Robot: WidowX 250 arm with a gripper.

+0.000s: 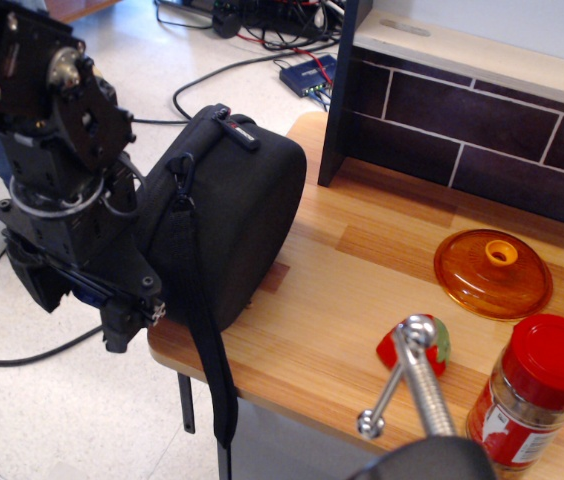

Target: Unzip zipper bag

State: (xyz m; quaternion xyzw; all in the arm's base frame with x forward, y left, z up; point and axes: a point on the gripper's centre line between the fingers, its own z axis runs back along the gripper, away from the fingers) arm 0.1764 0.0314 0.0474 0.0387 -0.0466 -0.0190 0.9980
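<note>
The bag [227,215] stands at the tabletop's [362,270] left edge. The tool [127,320] sits low against its left side; whether it is clenched cannot be told. Pull along the zipper line, steadily, without dragging the bag off

Black boxy arm [57,170], round silver joint, possibly cables

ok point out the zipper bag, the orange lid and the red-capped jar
zipper bag [247,200], main camera view, on its black fabric side
orange lid [490,277], main camera view, on its domed top
red-capped jar [554,355], main camera view, on its red cap
</note>
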